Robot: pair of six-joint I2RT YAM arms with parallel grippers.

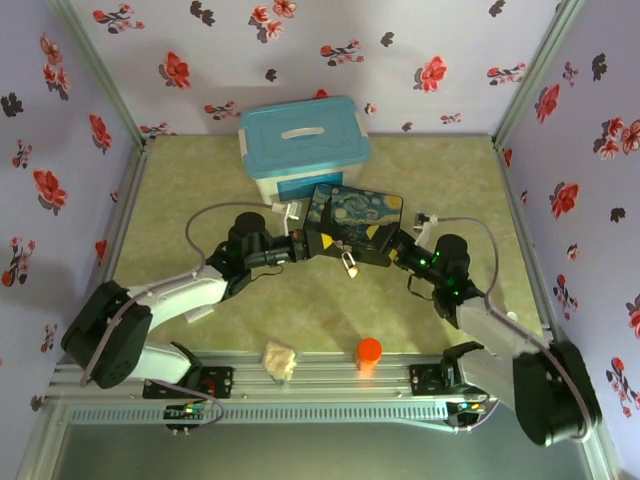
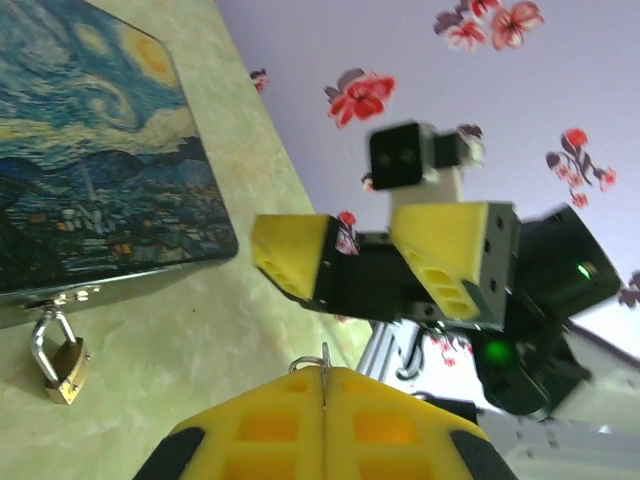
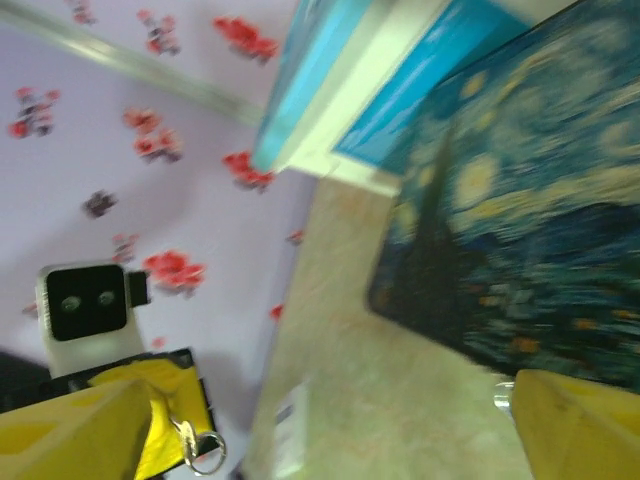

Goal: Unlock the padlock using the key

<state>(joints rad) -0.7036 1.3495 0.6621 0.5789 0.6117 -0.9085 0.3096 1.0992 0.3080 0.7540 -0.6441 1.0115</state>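
Brass padlock [image 2: 60, 362] hangs apart from left tool [image 2: 325, 392] (clenched on key [image 2: 324, 366]); right tool [image 3: 315, 430] released

Left gripper [image 2: 325, 385], right gripper [image 2: 365, 260] and tin [image 2: 90, 150] crowd the padlock [image 2: 58, 360]; near side seems free.

the padlock [image 2: 60, 362], tiny with a brass body and thin silver shackle, hangs by its shackle from the latch of the painted tin [image 2: 100, 150]. the key [image 2: 324, 366], a dark sliver with a wire ring, sits pinched between the closed jaws of the left gripper [image 2: 325, 385].
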